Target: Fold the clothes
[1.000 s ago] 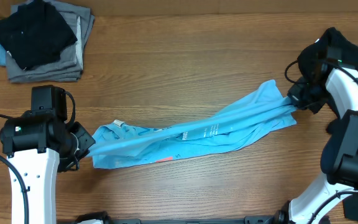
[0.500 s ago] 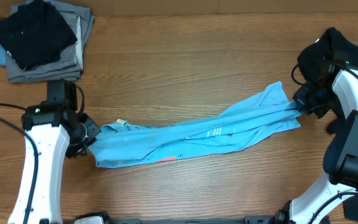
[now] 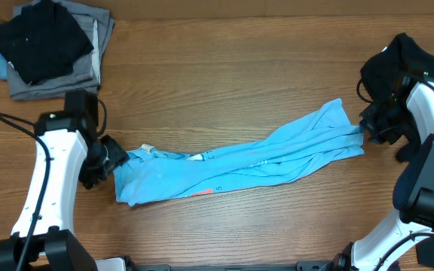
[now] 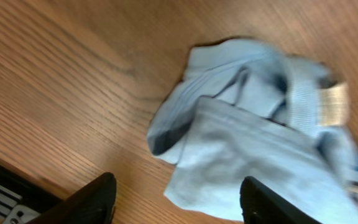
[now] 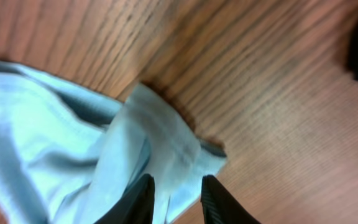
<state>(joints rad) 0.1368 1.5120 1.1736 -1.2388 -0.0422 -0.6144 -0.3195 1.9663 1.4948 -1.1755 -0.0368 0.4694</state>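
Overhead, the T-shirt [image 3: 239,165] is lying on the bench [image 3: 224,75] as one long, bunched band, sitting a little below the centre. Its long axis is running from about 8 o'clock to 2 o'clock. The collar end with its label [image 3: 145,150] is pointing toward 8 o'clock, and the other end is fanning out toward 2 o'clock. White lettering [image 3: 258,160] is showing mid-band. The small orange-red mark [image 3: 200,193] is peeking out on the 6 o'clock edge.

Left arm [image 3: 51,181] is reaching in from 8 o'clock. The left jaws are standing wide apart, gripping nothing. In the wrist view both fingers [image 4: 98,199] are flanking the shirt's rumpled collar end, which is resting loose on the wood.

Right arm [image 3: 428,113] is coming in from 3 o'clock. The right jaws are parted only narrowly. The fingers [image 5: 138,199] are straddling a folded corner of the cloth, and bare wood is showing in part of the gap, so nothing is being clamped.

Around it: a stack of grey folded garments [image 3: 51,89] is sitting in the 10 o'clock corner with a black garment [image 3: 40,41] draped on top, well apart from the shirt. A dark shape [image 3: 398,56] is sitting by the right arm near 2 o'clock; I cannot tell what it is. Nothing is lying on the shirt, and only the two sets of jaws are crowding its ends.
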